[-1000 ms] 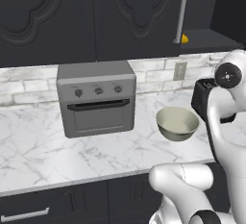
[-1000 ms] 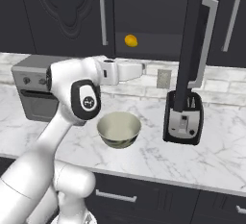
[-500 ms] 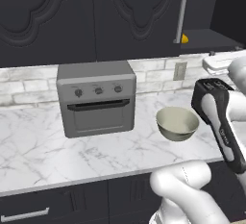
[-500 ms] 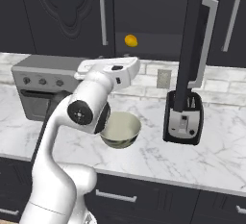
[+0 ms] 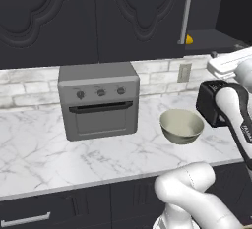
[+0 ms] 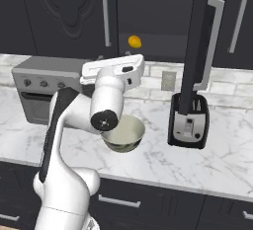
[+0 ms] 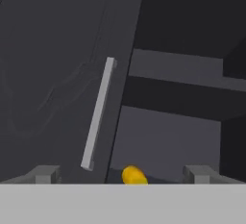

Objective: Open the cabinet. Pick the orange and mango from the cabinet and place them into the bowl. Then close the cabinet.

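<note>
The black cabinet (image 6: pixel 69 12) has its left door shut and its right door (image 6: pixel 200 36) swung out edge-on. On the cabinet's bottom shelf lies the yellow-orange mango (image 6: pixel 134 41) (image 5: pixel 189 40). The orange is out of view. In the hand view my gripper (image 7: pixel 124 176) is open, level with the shelf and facing the opening, with the mango (image 7: pixel 134 175) low between the fingertips but farther back. The shut door's silver handle (image 7: pixel 98 115) lies to the left. The cream bowl (image 6: pixel 126 133) (image 5: pixel 182 125) sits on the counter below my hand (image 6: pixel 114 69).
A grey toaster oven (image 5: pixel 98 100) stands on the marble counter left of the bowl. A black toaster (image 6: pixel 188 123) stands to the bowl's right, under the open door. Dark drawers (image 5: pixel 54 208) run beneath the counter edge.
My arm's links have swung round beneath the hand, while the hand has drifted slightly left in front of the cabinet opening. The gripper has stayed open, and the mango and bowl have not moved.
</note>
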Robot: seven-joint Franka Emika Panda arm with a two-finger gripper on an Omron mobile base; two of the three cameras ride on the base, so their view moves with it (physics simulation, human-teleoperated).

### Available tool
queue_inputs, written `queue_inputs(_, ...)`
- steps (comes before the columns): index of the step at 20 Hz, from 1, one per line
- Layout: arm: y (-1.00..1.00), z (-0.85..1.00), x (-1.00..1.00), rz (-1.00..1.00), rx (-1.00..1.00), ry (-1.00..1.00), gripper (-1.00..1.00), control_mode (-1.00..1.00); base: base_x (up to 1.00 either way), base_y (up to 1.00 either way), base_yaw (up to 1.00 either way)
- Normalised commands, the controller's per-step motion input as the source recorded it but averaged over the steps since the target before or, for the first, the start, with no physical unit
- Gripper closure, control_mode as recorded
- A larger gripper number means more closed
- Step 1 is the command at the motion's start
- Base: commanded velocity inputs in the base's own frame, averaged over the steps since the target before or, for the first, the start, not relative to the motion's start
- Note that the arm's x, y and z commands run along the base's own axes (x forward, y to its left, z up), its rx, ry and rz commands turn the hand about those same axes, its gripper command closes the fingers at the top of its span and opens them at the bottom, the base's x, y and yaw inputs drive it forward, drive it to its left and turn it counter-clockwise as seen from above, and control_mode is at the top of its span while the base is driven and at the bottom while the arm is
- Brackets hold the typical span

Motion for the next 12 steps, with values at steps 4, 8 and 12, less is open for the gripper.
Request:
queue_inputs(4,0.89,0.00,0.41,-0.01,0.00,0.00,-1.00,-1.00,0.00,0.00,0.00)
queue_inputs(8,0.81,0.07,0.45,-0.02,0.00,0.02,-1.00,-1.00,0.00,0.00,0.00)
queue_inputs(12,0.31,0.08,0.46,0.00,0.00,0.19,-1.00,-1.00,0.00,0.00,0.00)
